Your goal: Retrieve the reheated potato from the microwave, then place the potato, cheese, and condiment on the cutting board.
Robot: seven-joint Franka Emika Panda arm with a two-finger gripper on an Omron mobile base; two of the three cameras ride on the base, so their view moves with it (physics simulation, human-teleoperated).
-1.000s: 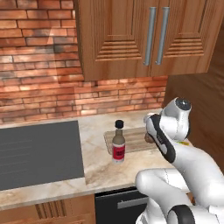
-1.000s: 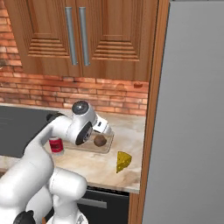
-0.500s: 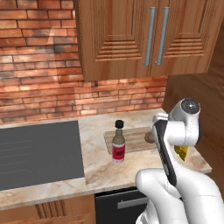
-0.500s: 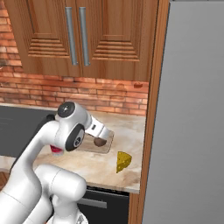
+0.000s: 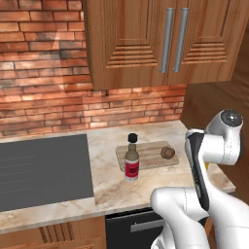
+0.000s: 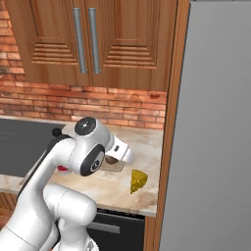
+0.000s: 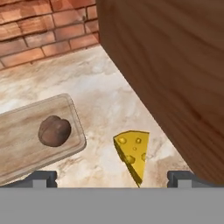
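fridge side panel: big wooden wall just right of the cheese in the hand view, crowding that side
cabinets: wooden doors with two metal handles, up over the counter
brick wall: behind everything
counter: beige marble, holding all the bits
cooktop: flat dark grey, left of the board
arm: blocks most of the board and bottle in the right base view; just a sliver of red label peeking out there
cutting board: flat on the counter, fully clear in the left base view
condiment: upright at the board's front left corner, on it or just beside, can't tell
cheese: yellow wedge on bare counter, off the board, near its right end
potato: sitting on the board near the right end
gripper: wide apart, nothing between the tips, hanging above the cheese
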